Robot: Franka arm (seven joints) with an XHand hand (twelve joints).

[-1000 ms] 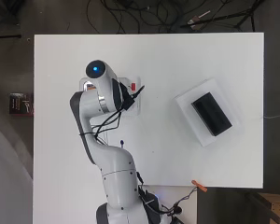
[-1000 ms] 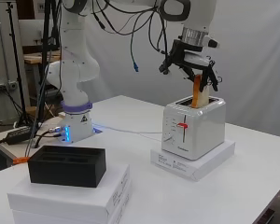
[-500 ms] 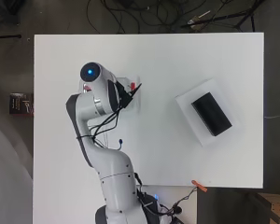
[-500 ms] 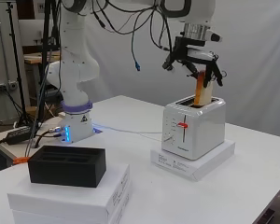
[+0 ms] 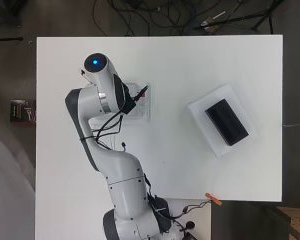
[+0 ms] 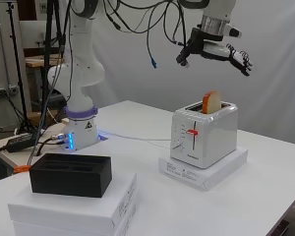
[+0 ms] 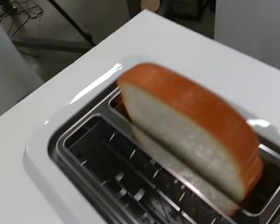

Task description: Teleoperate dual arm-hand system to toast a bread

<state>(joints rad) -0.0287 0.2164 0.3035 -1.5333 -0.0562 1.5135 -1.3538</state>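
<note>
Lifted off the bread [image 6: 211,102], fingers [image 6: 237,58] spread and empty at upper right, slice standing half out of the toaster [image 6: 202,135], might tip if lever [image 6: 191,132] stays unpressed.

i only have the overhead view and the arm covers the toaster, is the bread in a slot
Observer: Yes. In the side view the bread stands upright in the toaster, its top poking out of a slot.
Operator: is the hand holding it
Observer: No. The hand is above the toaster, fingers spread, clear of the bread.
Operator: other slot free
Observer: Yes, the wrist view shows the slot beside the bread empty.
Operator: lever down
Observer: Not pressed down; the red lever sits near the top of its track.
</note>
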